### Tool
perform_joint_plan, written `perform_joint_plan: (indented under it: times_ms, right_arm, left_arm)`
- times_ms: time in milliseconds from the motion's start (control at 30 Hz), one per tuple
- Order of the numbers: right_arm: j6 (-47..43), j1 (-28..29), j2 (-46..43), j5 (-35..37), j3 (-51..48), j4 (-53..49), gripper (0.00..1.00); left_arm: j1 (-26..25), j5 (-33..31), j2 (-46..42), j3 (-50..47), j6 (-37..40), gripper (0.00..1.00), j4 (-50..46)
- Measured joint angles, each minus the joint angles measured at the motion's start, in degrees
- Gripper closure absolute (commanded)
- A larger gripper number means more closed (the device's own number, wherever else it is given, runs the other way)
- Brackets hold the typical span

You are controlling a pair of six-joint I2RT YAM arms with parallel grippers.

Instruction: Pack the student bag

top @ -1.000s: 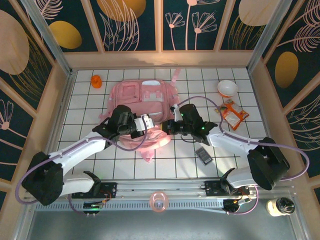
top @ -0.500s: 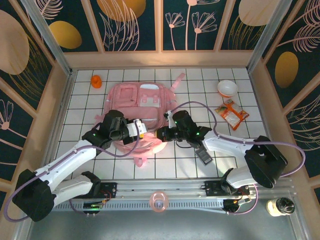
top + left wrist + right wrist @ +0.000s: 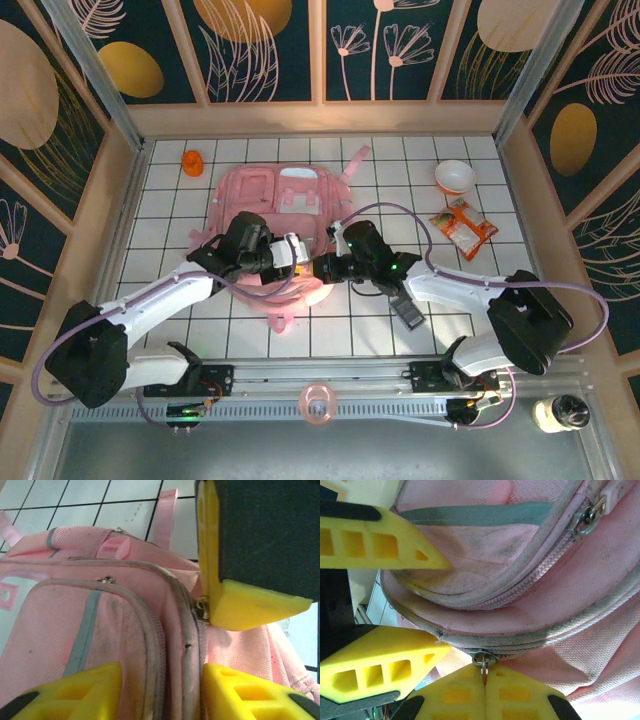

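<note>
Pink student bag (image 3: 280,195) held at its 4 o'clock side.
The right claw (image 3: 484,680) pinched the zipper pull (image 3: 483,662); the left claw (image 3: 160,680) straddled the seam (image 3: 192,645), half open.

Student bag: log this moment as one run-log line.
student bag lying on table | right gripper shut on zipper pull | left gripper open, astride zipper seam

White arm links (image 3: 160,293) with black joints (image 3: 88,352), lilac cables (image 3: 592,300), and yellow hollow-ribbed fingers (image 3: 455,696).
</note>
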Motion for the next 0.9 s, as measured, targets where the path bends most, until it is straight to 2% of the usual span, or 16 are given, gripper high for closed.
perform_joint_plan:
  times_ms: [167, 533, 700, 900]
  right_arm:
    - [-0.6, -1.2, -0.2, -0.5, 0.0, 0.0, 1.0]
    - [-6.7, -8.7, -1.0, -9.4, 2.4, -2.5, 1.0]
    - [-10.4, -12.5, 1.8, -11.1, 6.0, -7.3, 1.0]
    - [-13.6, -13.9, 5.7, -13.1, 10.4, -10.1, 1.0]
  left_arm:
    - [-0.4, -0.5, 0.2, 0.0, -0.2, 1.0, 0.7]
    - [-0.4, -2.6, -6.4, -2.0, -0.5, 1.0, 3.1]
    - [-0.4, -3.2, -7.7, -2.4, -0.4, 1.0, 3.0]
    - [0.1, -2.6, -8.2, -2.6, 0.2, 1.0, 2.8]
